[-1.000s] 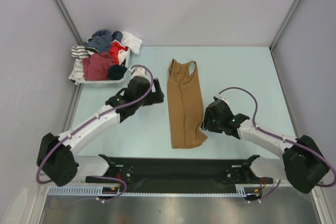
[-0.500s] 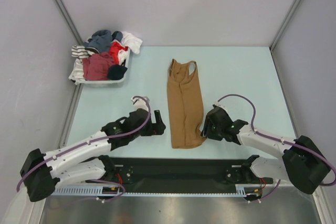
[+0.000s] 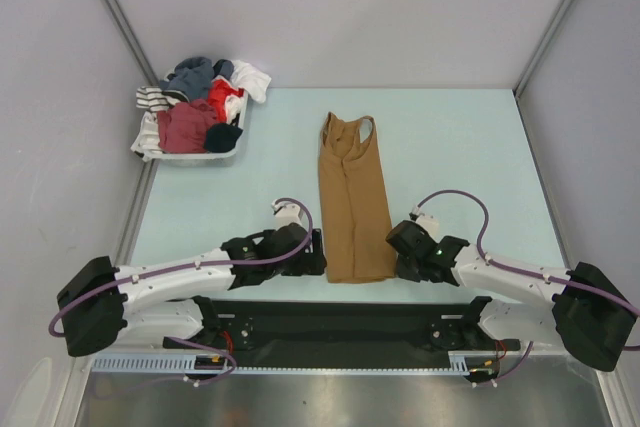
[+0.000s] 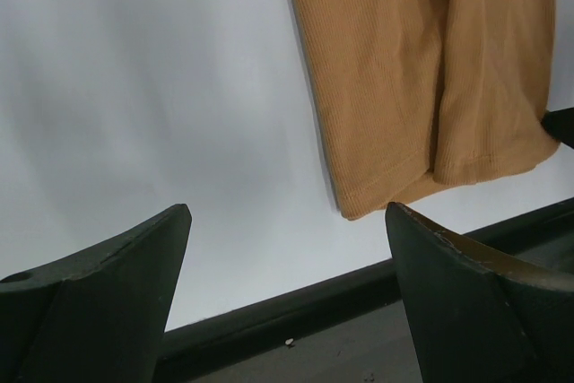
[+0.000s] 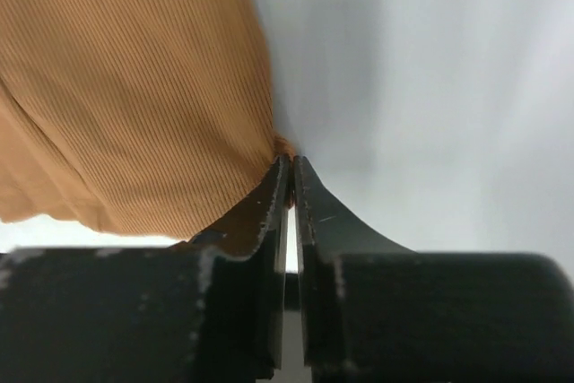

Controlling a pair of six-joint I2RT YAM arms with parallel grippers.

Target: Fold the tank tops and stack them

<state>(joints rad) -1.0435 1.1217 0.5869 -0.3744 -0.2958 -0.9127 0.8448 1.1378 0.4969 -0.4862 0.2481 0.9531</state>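
The right gripper (image 5: pixel 289 161) pinches the lower-right hem corner of the tan tank top (image 3: pixel 353 197) lying mid-frame; the wide-spread left gripper (image 4: pixel 287 213) should grip the lower-left corner squarely, so both lift evenly.

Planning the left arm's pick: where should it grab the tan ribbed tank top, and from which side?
Probably near-left hem corner of the tan ribbed tank top, approached from its left across bare table. It lies flat, hem toward the arms; the open left claw faces that corner, and the right claw pinches the opposite one.
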